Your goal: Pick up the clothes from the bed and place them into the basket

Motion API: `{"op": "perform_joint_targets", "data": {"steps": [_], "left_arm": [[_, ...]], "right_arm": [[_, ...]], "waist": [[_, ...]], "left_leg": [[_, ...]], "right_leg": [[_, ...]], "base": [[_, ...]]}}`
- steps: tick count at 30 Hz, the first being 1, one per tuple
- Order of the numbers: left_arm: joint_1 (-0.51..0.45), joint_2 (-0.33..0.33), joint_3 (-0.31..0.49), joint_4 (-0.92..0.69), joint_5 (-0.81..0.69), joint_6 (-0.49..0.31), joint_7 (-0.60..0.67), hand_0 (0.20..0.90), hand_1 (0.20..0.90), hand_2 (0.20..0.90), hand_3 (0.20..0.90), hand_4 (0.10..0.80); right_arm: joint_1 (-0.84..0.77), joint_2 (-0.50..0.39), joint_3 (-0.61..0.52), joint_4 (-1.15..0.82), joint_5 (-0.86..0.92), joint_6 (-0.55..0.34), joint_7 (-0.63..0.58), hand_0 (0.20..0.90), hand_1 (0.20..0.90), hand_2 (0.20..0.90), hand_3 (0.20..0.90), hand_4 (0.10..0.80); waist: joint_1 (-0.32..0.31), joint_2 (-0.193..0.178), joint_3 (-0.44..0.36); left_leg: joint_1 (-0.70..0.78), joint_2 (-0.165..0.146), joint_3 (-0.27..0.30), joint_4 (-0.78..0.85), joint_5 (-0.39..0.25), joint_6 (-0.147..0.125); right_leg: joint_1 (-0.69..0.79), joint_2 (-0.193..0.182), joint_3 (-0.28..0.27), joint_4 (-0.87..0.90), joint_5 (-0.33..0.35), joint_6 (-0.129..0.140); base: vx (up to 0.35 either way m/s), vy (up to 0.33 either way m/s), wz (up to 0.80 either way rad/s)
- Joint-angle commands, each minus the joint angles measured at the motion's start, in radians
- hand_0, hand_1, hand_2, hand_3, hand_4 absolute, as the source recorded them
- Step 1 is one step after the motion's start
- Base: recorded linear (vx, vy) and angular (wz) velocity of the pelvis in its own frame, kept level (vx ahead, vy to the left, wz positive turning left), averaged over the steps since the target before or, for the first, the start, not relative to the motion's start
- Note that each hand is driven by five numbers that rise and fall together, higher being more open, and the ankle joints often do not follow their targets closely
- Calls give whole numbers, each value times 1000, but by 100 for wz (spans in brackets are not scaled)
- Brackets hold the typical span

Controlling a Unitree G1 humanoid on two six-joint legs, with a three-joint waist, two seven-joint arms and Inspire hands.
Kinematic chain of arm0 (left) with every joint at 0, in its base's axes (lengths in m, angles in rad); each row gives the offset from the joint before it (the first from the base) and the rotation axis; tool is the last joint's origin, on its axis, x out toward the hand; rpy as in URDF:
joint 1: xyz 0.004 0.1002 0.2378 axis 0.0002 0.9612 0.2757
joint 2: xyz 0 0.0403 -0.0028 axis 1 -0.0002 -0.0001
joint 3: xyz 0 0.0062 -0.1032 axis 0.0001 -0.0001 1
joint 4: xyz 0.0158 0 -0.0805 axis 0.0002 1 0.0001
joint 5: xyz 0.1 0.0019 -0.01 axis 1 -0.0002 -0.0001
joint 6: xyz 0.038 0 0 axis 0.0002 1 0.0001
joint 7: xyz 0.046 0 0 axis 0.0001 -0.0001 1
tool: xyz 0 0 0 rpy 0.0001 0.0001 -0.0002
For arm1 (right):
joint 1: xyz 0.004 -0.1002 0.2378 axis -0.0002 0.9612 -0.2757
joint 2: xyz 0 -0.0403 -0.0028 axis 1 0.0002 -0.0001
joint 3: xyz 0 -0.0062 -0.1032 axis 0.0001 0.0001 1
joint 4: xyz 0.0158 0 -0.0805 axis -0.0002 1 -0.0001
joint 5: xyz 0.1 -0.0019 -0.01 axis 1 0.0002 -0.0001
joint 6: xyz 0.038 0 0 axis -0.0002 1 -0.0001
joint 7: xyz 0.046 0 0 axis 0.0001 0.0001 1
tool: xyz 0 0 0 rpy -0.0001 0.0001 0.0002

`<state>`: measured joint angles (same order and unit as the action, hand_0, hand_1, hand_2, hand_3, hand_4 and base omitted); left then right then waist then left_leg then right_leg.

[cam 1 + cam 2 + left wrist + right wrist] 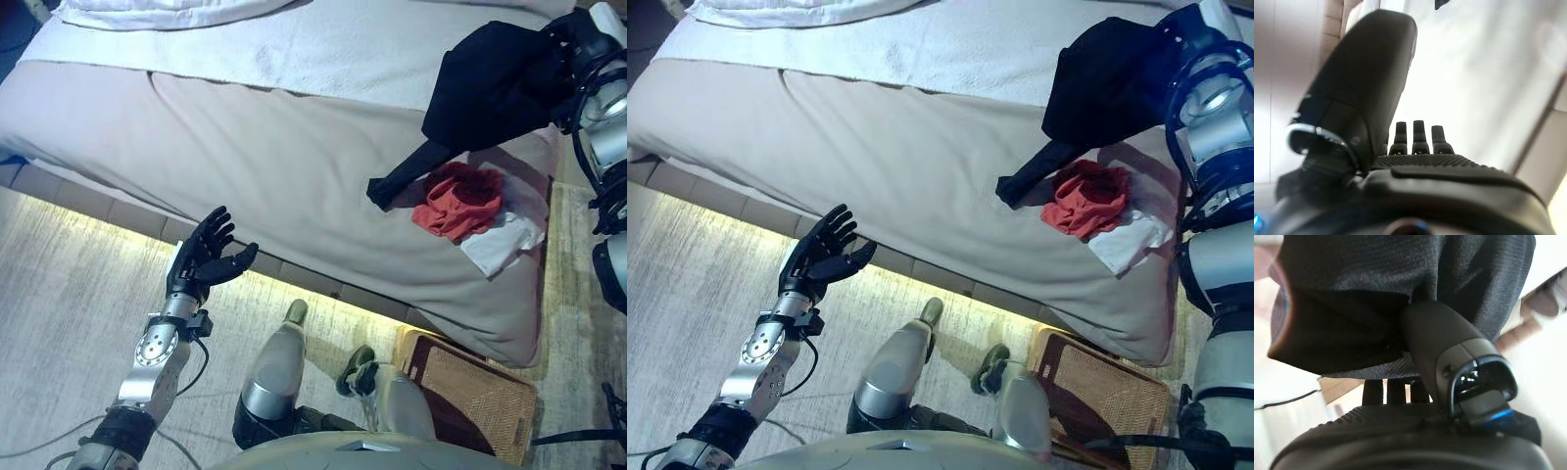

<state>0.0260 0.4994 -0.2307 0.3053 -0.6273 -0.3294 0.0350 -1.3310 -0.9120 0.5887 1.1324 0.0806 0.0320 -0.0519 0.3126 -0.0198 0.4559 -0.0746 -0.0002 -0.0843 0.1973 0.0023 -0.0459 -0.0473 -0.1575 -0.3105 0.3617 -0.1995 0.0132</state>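
Note:
A black garment (490, 83) hangs lifted above the bed's right end, held by my right hand (573, 44), whose thumb (1440, 340) and fingers pinch the cloth (1376, 298). One black end trails down onto the bed. Below it a red garment (458, 199) lies bunched on a white cloth (509, 235) near the bed's right corner. The woven basket (475, 392) stands on the floor under that corner. My left hand (206, 255) hovers open and empty over the floor in front of the bed's edge.
The bed (245, 147) has a beige cover, with a white blanket (323, 44) across its far part. A lit strip runs along the bed base. Pale carpet (59, 323) lies in front of the bed.

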Motion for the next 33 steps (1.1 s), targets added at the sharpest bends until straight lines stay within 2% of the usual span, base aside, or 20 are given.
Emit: {"op": "perform_joint_targets", "data": {"steps": [1,7,13,20,28,33], "left_arm": [[31,-12,-36,33,25,-74,13,900,900,900,900,800],[-9,-42,-82,126,40,-54,32,900,900,900,900,800],[-43,-67,-106,179,67,-51,25,900,900,900,900,800],[-105,-89,-120,237,113,-50,33,900,900,900,900,800],[-155,-112,-110,298,152,-61,38,900,900,900,900,800],[-175,-129,-103,310,164,-58,43,900,900,900,900,800]], "right_arm": [[-9,-99,15,-105,94,-106,-77,300,300,300,200,100],[50,-138,-47,-144,168,-133,-67,300,300,300,200,100],[222,-190,-156,-265,180,-152,-79,300,300,300,200,100],[446,-211,-306,-356,159,-124,-108,300,300,300,200,100],[703,-224,-475,-471,141,-119,-92,300,300,300,200,100],[856,-204,-573,-513,131,-135,-69,300,300,300,200,100]], "waist": [[-69,-45,-270],[-158,-44,-338],[-247,-38,-377],[-332,-37,-379],[-436,-32,-374],[-481,-30,-375]], "left_leg": [[-7,29,80,19,-92,10],[79,55,152,-102,-72,5],[147,77,209,-200,-57,-1],[193,90,263,-250,-54,-6],[221,96,321,-265,-67,0],[231,96,350,-264,-80,4]], "right_leg": [[87,39,-16,-188,61,-11],[113,53,51,-284,114,16],[122,62,129,-356,161,39],[119,70,205,-407,202,61],[92,97,320,-415,223,71],[78,106,366,-409,226,77]], "base": [[-7,66,-13],[-22,52,-30],[-29,17,-37],[-34,0,-37],[-6,15,-36],[2,-2,-26]]}}
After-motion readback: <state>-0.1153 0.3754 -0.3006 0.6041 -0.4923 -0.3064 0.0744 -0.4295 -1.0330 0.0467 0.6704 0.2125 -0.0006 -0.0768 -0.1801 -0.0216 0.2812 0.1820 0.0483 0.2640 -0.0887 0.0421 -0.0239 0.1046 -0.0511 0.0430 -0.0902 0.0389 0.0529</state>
